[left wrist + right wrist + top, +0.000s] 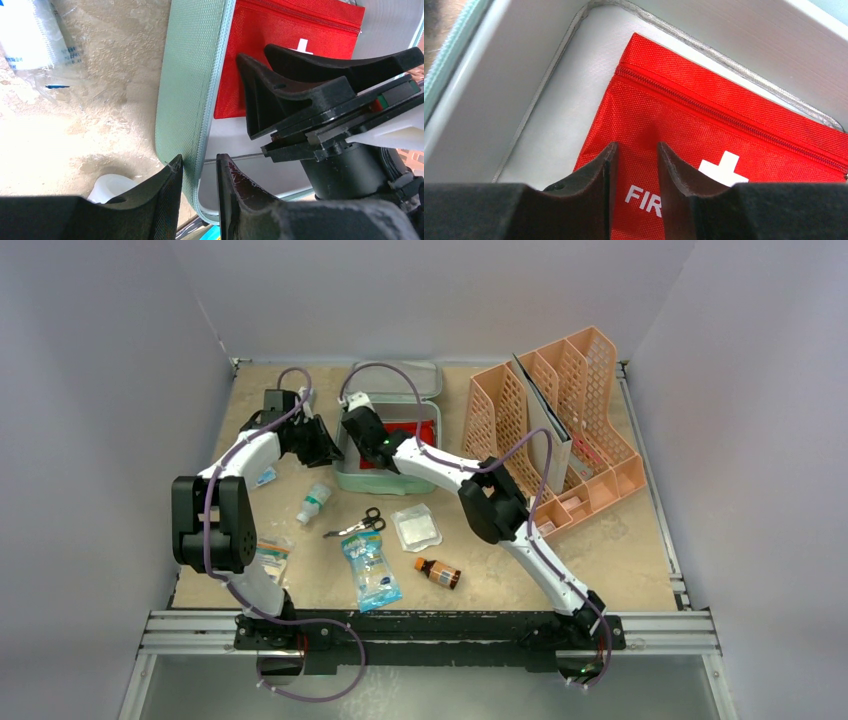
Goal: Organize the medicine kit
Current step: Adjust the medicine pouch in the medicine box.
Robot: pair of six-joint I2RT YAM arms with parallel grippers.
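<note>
The left pincer (pixel 199 162) is closed on a side wall of the mint-green medicine box (pixel 187 75), with one finger outside and one inside. I judge that it holds there so that the box does not slide on the surface (pixel 620 550) while the other arm works inside. The right pincer (pixel 638 150) hangs low in the box, just above the red first-aid pouch (pixel 724 120). Its jaws stand a little apart with red cloth showing in the gap, but I cannot tell whether they pinch the cloth or only hover. The box stands at the far middle of the surface with its lid (pixel 400 380) open behind it, and the pouch lies flat on its floor. The scissors (pixel 355 525), a brown bottle (pixel 438 572), a white bottle (pixel 313 502) and some packets lie loose in front of the box, so most of the sorting is, I think, not yet done.
</note>
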